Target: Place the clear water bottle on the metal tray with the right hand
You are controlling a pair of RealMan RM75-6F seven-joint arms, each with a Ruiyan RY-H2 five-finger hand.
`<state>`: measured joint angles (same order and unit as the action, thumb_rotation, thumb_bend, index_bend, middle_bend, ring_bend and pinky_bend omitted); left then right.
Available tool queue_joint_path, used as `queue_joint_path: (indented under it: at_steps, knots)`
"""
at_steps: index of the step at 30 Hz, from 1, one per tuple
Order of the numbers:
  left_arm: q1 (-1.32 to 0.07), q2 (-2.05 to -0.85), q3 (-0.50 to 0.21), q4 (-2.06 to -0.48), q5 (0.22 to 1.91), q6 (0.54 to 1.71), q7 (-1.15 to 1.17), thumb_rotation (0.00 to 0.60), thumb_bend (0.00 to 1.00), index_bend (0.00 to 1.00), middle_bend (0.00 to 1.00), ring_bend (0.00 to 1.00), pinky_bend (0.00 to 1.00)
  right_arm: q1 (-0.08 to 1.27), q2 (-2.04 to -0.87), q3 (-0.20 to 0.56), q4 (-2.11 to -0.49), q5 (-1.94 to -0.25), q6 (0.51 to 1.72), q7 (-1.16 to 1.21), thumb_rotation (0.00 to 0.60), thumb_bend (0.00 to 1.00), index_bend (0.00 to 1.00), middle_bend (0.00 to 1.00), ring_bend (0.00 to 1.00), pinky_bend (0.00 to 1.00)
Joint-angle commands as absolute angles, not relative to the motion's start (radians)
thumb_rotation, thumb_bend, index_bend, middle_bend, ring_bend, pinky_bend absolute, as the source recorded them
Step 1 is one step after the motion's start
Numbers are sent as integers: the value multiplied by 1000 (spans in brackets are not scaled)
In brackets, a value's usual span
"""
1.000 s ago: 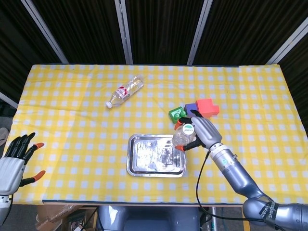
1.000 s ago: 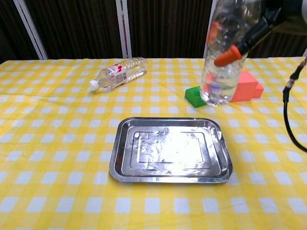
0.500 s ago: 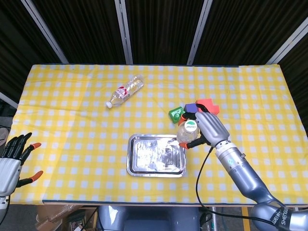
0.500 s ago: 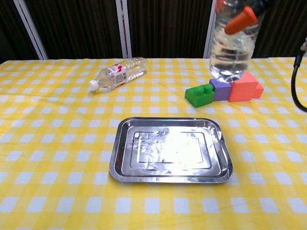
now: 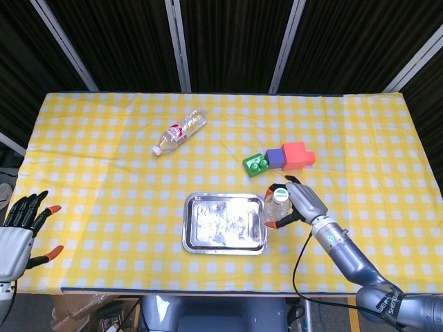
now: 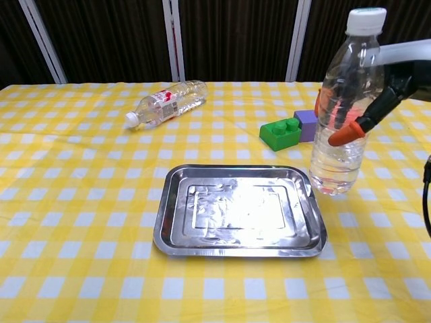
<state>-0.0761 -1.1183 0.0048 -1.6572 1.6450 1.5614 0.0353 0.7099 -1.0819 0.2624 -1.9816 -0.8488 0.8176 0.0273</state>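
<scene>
My right hand (image 5: 302, 203) (image 6: 397, 81) grips a clear water bottle (image 5: 275, 206) (image 6: 343, 114) with a white cap, held upright. The bottle's base is low, just off the right edge of the metal tray (image 5: 225, 232) (image 6: 239, 210); whether it touches the cloth I cannot tell. The tray holds nothing. My left hand (image 5: 21, 232) hangs open over the table's front left corner, fingers spread, holding nothing.
A second clear bottle (image 5: 180, 130) (image 6: 166, 101) with a red label lies on its side at the back left. Green (image 5: 255, 164) (image 6: 283, 132), purple (image 5: 275, 158) and red (image 5: 297, 155) blocks sit behind the held bottle. A yellow checked cloth (image 5: 104, 173) covers the table.
The right hand has carried the bottle down and toward the front, from in front of the blocks to just beside the tray's right edge. The left hand has hardly moved.
</scene>
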Motion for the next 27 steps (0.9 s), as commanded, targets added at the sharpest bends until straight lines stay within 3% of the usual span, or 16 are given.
queue_joint_path:
  at_steps: [1, 7, 12, 17, 22, 27]
  knots:
    - [-78, -1120, 5, -1656, 1644, 1558, 37, 600, 187, 216, 0, 0, 0, 741, -1012, 318, -2062, -828, 852, -11, 600, 176, 758, 626, 425, 0]
    - [-77, -1116, 4, -1654, 1645, 1562, 26, 600, 187, 217, 0, 0, 0, 797, -873, 391, -2216, -735, 929, -112, 600, 176, 759, 626, 425, 0]
    - [-74, -1110, 6, -1654, 1651, 1570, 12, 600, 187, 217, 0, 0, 0, 814, -823, 383, -2265, -665, 962, -165, 600, 176, 759, 626, 425, 0]
    - [-74, -1110, 8, -1656, 1655, 1569, 12, 600, 186, 217, 0, 0, 0, 796, -855, 324, -2248, -668, 933, -156, 600, 175, 758, 626, 425, 0]
    - [-74, -1112, 8, -1656, 1654, 1568, 18, 600, 186, 217, 0, 0, 0, 747, -960, 252, -2165, -771, 895, -95, 600, 175, 759, 626, 425, 0]
    - [-77, -1117, 7, -1656, 1651, 1561, 32, 600, 186, 217, 0, 0, 0, 725, -1012, 233, -2102, -867, 862, -36, 600, 175, 758, 626, 425, 0]
